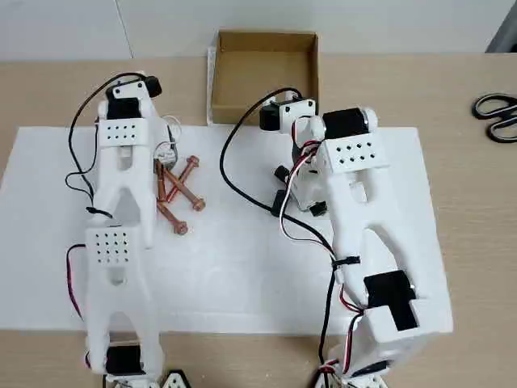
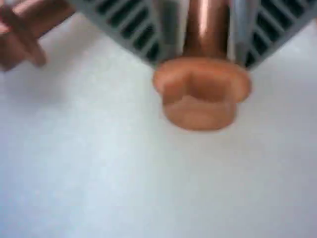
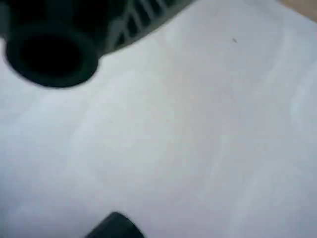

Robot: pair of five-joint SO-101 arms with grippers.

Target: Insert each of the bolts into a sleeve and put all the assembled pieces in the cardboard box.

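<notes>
Robotics test bench, lab or hobby workshop, cannot tell which; plain wooden table (image 1: 468, 186) with a white sheet (image 1: 242, 267) laid as a work mat; one white plastic arm (image 1: 121, 186) and a second arm (image 1: 363, 202) side by side, servo motors bare, loose wires (image 1: 234, 153) trailing; scissors (image 1: 497, 115) lying at the table's edge; small hardware about: copper-coloured bolts (image 1: 179, 194), an open cardboard box (image 1: 262, 77).
</notes>
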